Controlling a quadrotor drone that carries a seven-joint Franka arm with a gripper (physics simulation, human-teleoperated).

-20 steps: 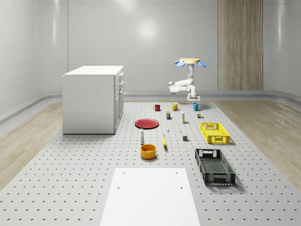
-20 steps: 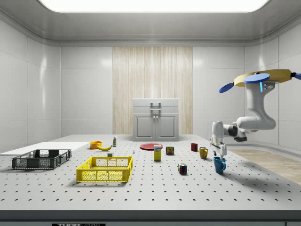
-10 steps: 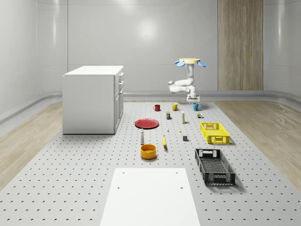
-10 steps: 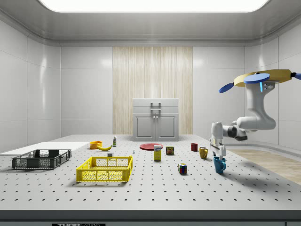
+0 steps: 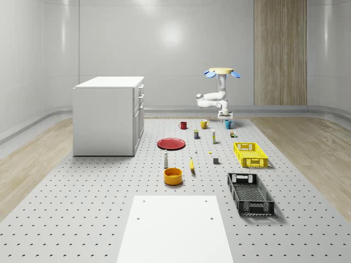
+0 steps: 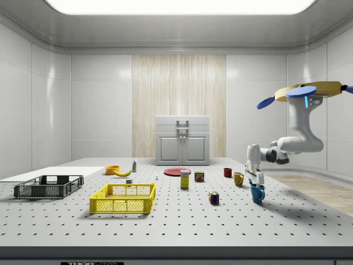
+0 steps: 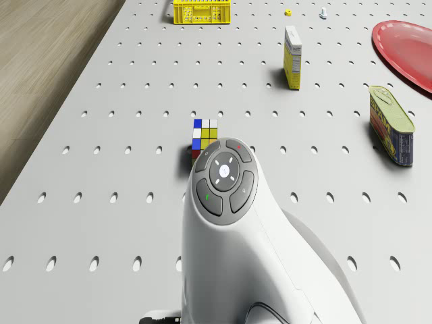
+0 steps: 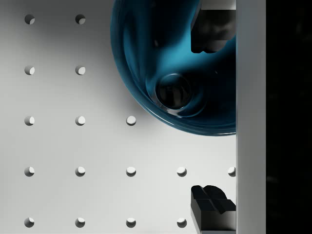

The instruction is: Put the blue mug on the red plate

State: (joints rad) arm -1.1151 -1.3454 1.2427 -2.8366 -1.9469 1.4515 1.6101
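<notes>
1. While the drone (image 6: 309, 91) hovers over the far right end of the perforated table (image 5: 109, 208) as the whole-scene view frames it, the arm hangs down with the gripper (image 6: 255, 178) directly above the blue mug (image 6: 257, 192).
2. Mug status: upright on the table, not lifted. In the whole-scene view it sits at about 2 o'clock from the red plate (image 5: 171, 143), well apart, with the yellow mug (image 5: 204, 124) and red mug (image 5: 183, 125) standing between them along the far row.
3. Gripper state, from the wrist view: jaws spread wide, holding nothing. One fingertip (image 8: 212, 30) is over the mug's opening (image 8: 170, 63), the other (image 8: 212, 207) is over bare table outside the rim, so they straddle the wall on one side.
4. Done so far, by my read: approach and alignment only.
5. Left: descend, clamp the wall, lift, carry across to the plate, set down, release.
6. Plate is bare and ready; the tin (image 7: 391, 125) and box (image 7: 293, 57) lie near the route.
</notes>
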